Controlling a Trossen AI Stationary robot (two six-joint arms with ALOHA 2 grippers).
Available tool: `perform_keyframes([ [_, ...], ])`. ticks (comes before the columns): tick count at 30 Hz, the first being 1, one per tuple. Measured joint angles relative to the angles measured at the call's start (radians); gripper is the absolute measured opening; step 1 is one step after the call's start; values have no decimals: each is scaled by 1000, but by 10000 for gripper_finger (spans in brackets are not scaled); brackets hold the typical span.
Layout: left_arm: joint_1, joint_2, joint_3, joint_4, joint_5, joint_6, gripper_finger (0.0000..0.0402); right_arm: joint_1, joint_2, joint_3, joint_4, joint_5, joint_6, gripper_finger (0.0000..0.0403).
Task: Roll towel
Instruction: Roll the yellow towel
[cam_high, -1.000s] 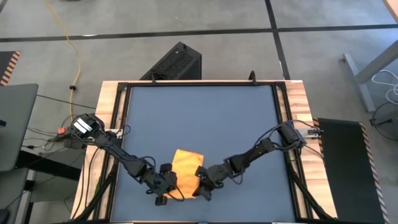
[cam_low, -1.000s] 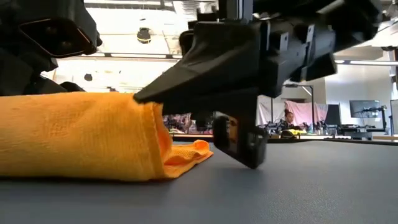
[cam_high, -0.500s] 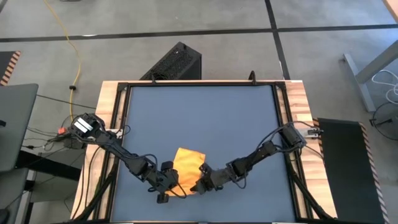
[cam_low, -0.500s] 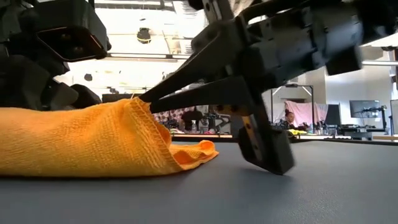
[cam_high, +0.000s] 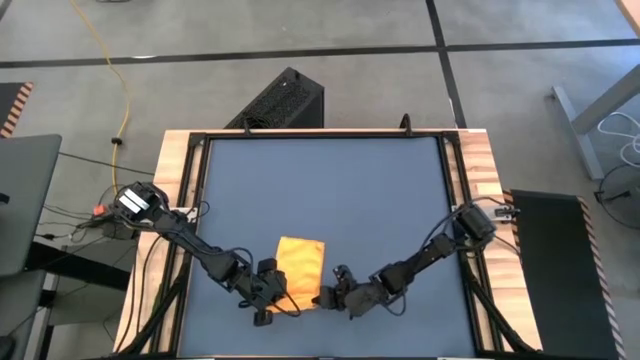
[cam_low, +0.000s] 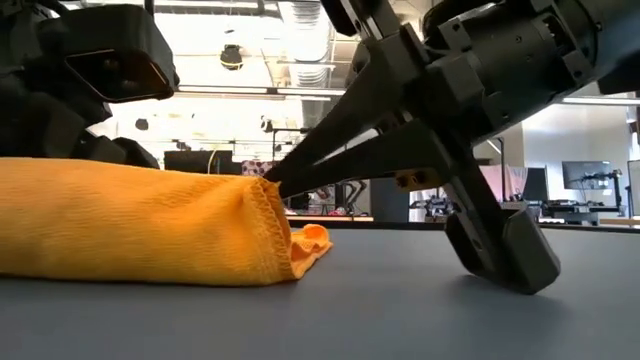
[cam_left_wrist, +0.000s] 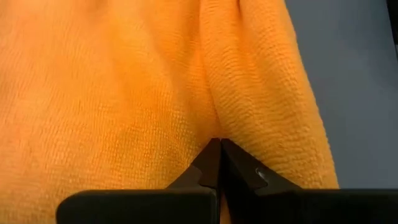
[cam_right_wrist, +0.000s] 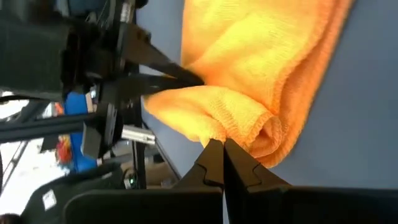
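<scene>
The yellow-orange towel (cam_high: 300, 262) lies near the table's front edge, its near end bunched into a thick roll (cam_low: 130, 225) and its far part (cam_low: 312, 240) flat on the mat. My left gripper (cam_high: 281, 297) is shut on the roll's left side. My right gripper (cam_high: 322, 297) is shut on the roll's right end. In the right wrist view the left gripper (cam_right_wrist: 186, 78) shows beyond the towel (cam_right_wrist: 249, 62). My left gripper pinches a raised fold of the towel (cam_left_wrist: 214, 127) between its two shut fingers, slanting down from the table's far left. The cloth beside it rests on the table. My right gripper pinches the towel's hemmed edge (cam_low: 268, 190) at the roll's right end, only at the fingertips (cam_low: 300, 170). The fingers slant down from the right. The roll below rests on the table.
The dark mat (cam_high: 330, 190) stretches far behind the towel, ringed by a black frame and wooden rims (cam_high: 180, 160). Cables run along the left arm (cam_high: 170, 230). Beyond the table, the low view shows a room with desks.
My right gripper has come down toward the table top and rolled about its own line, keeping its hold. The towel's right corner, peaked up half a second ago, has come down and turned over, and the near end is now a thicker roll. The towel looks shorter from above.
</scene>
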Motion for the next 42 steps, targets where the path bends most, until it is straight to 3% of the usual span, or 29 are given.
perform_keyframes([
  [8, 5, -85, -2, 16, -147, 94, 0, -5, -2, 0, -115, 17, 60, 13],
  [16, 33, -193, -2, -35, -181, 147, 0, -25, -2, 0, -134, 12, 58, 13],
  [21, 21, -243, -1, 67, -197, 275, 0, -35, -2, 0, -141, 6, 58, 13],
  [25, 14, -213, 0, 127, -140, 315, 0, -46, -2, 0, -143, 1, 58, 13],
  [31, 4, -72, 0, 129, -38, 237, 0, -51, -2, 0, -155, 2, 61, 13],
  [42, 31, -15, 0, 136, -48, 239, 0, -51, -3, 0, -149, -7, 24, 35],
])
